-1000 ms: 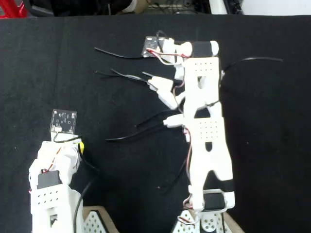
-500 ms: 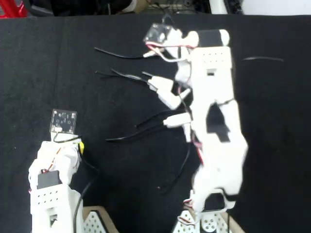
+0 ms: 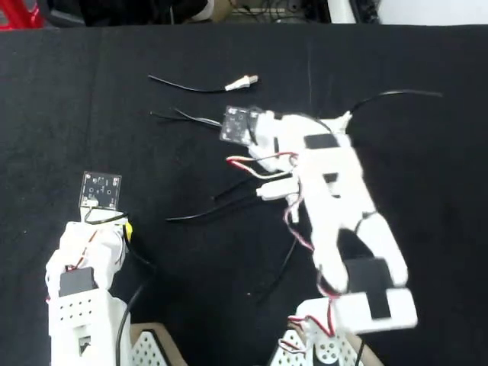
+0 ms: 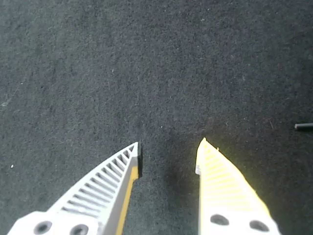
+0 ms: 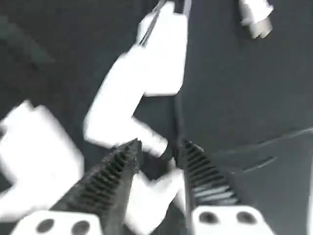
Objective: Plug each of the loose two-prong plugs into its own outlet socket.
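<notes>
My right gripper (image 3: 258, 134) is near the table's middle, part open and opening. In the right wrist view its fingertips (image 5: 128, 149) stand close together around a blurred white piece. A white two-prong plug (image 3: 245, 81) on a black wire lies loose farther back. Another white plug (image 3: 274, 189) lies beside the right arm. A square camera board sits at the left, on my left wrist. The left gripper (image 4: 168, 147) stands open over bare cloth.
Thin black wires (image 3: 191, 118) trail leftward from the plugs across the black cloth (image 3: 427, 175). A longer wire (image 3: 396, 95) runs off to the right behind the right arm. More white plug bodies (image 5: 146, 73) lie just beyond the right gripper.
The right arm has pulled back toward the front. A white plug stays behind where the arm was. The left arm has not moved.
</notes>
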